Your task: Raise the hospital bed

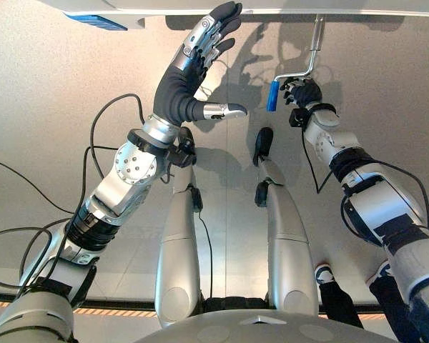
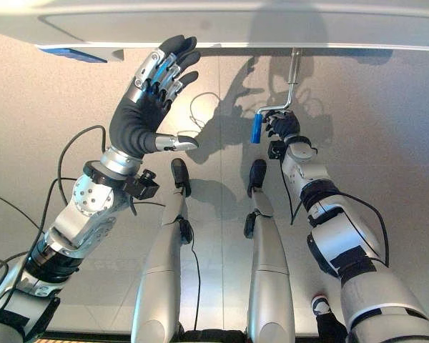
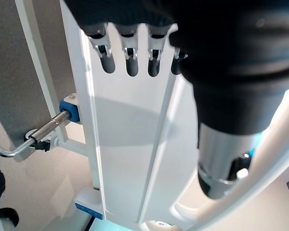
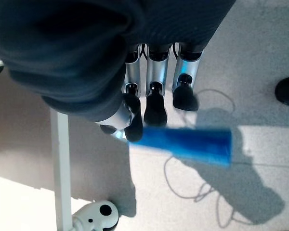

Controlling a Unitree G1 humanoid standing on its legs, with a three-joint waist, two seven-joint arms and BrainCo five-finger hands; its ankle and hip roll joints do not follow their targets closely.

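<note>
Left eye view: our right hand (image 1: 302,91) curls beside the blue-gripped metal crank handle (image 1: 272,95) to wind it; left hand (image 1: 200,53), fingers straight, hovers near the white bed frame (image 1: 272,6).

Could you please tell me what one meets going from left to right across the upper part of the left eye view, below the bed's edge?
Left hand, open with fingers in the air near the white bed frame → blue crank handle → right hand, curled by that handle, with the metal crank rod rising above it to the bed.
</note>
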